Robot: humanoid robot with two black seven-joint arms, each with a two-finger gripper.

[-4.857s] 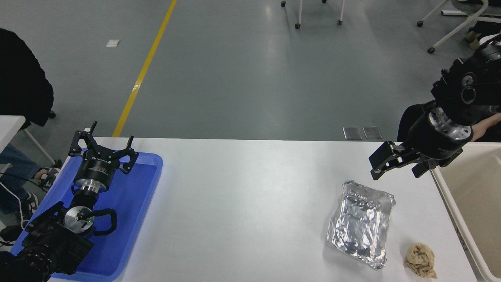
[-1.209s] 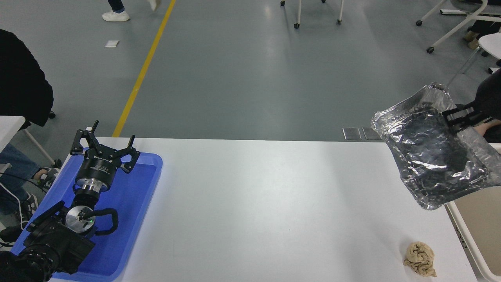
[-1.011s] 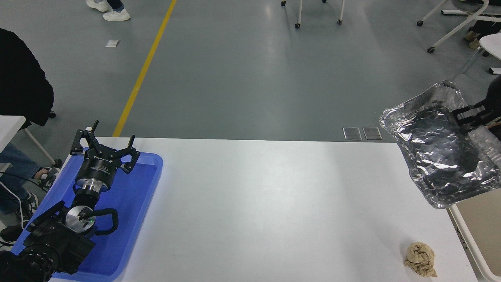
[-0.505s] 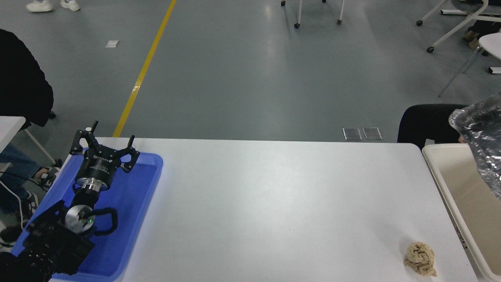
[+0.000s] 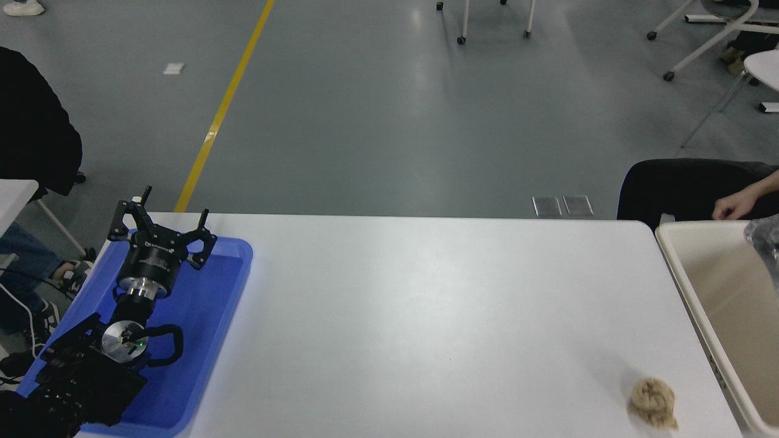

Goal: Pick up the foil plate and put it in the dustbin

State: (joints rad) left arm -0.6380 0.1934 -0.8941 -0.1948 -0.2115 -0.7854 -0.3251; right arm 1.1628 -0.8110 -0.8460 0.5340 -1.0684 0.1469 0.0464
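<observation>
Only a sliver of the crinkled silver foil plate shows at the right edge of the picture, above the inside of the beige dustbin. Most of the plate lies beyond the frame. The right arm and its gripper are out of view, so what holds the plate cannot be seen. My left gripper is parked open over the blue tray at the lower left, nothing between its fingers.
A blue tray lies at the table's left under the left arm. A crumpled tan paper ball sits near the front right. A person's hand rests just behind the dustbin. A chair draped in black stands at the far left.
The foil plate was lifted off the table and carried right and down over the dustbin, now almost out of frame. The right arm has left the picture. The left arm stayed still.
</observation>
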